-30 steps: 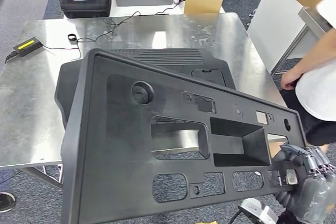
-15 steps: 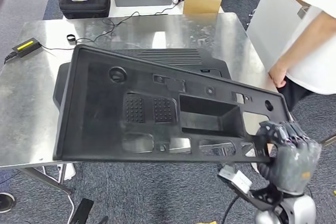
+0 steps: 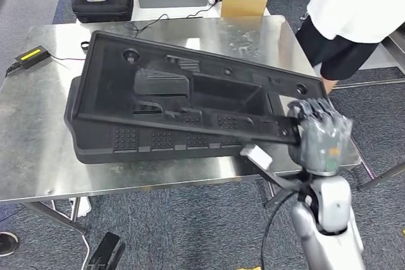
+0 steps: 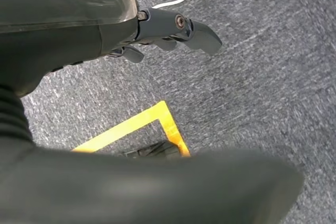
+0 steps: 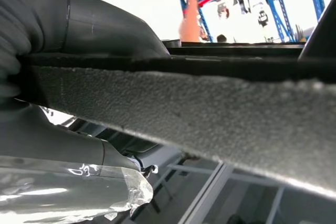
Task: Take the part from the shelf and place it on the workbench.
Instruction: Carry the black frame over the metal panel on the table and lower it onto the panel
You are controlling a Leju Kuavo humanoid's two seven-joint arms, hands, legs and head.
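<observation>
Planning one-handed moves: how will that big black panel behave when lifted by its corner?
The black panel likely stays stiff: held at one end by the right hand, it shows no sag. Probably light, being thin with many cutouts. Its length may make it swing.

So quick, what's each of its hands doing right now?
Left hand: holds nothing, fingers apart, open.
Right hand: grips the black part at its edge.

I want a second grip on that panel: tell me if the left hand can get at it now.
Probably not: the left hand hangs over the carpet, while the panel is above the table.
</observation>
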